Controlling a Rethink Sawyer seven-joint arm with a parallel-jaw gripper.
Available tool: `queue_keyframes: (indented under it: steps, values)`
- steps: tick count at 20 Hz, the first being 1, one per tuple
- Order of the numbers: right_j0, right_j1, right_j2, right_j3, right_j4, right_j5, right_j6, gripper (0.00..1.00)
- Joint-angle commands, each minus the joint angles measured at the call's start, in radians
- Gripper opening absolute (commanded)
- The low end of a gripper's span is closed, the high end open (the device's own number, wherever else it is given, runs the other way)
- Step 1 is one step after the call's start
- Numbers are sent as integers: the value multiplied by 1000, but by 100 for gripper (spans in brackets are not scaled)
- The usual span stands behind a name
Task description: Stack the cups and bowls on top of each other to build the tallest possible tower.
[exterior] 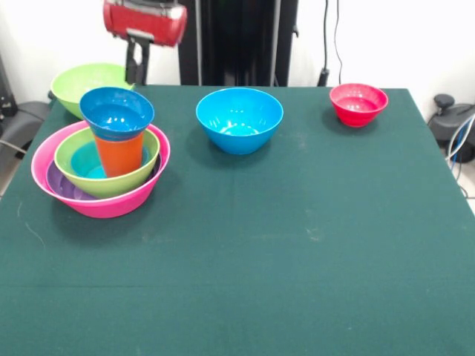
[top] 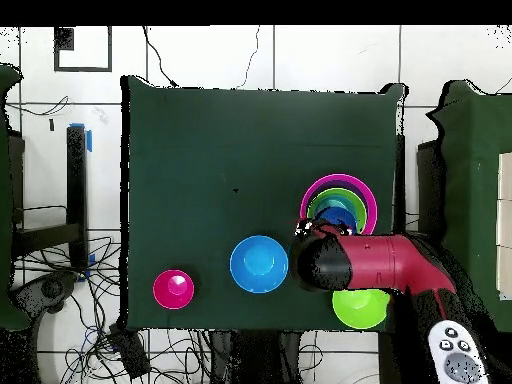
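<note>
Tool: my tool [exterior: 135,70] hung above the counter's [exterior: 297,245] far edge, at about 11 o'clock in the front view, just behind the tower; I could not tell whether it was open or closed (only a dark stem showed below the red arm [exterior: 145,21]).

Arm from above: in the overhead view my arm reached in from 4 o'clock, its black end [top: 318,262] just beside the tower's rim and covering part of it.

Tower: the pink bowl [exterior: 111,204] sat at 9 o'clock on the counter in the front view as the base. Inside it lay a purple bowl [exterior: 63,185], then a lime green bowl [exterior: 111,182] with a pale blue bowl [exterior: 90,165] showing within it.

Cup: the orange cup [exterior: 120,153] stood upright in the middle of that nest.

Top piece: a small blue bowl [exterior: 116,113] rested mouth up on the orange cup (slightly off centre, as far as I could judge).

Loose blue bowl: a larger blue bowl [exterior: 239,119] stood alone near 12 o'clock, well apart from the tower.

Red bowl: the small red bowl [exterior: 358,104] sat at 1 o'clock near the far corner, apart from everything else.

Second green bowl: another lime green bowl [exterior: 85,85] sat at the far edge behind the tower, close to my tool.
</note>
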Motion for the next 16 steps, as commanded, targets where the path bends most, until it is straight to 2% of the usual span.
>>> queue_keyframes:
  steps: [1,6,16]
  values:
    - [-23,-102,115,76,30,185,-253,0]
    - [-49,-98,148,70,21,207,-259,0]
    - [-80,12,178,53,-51,123,-182,0]
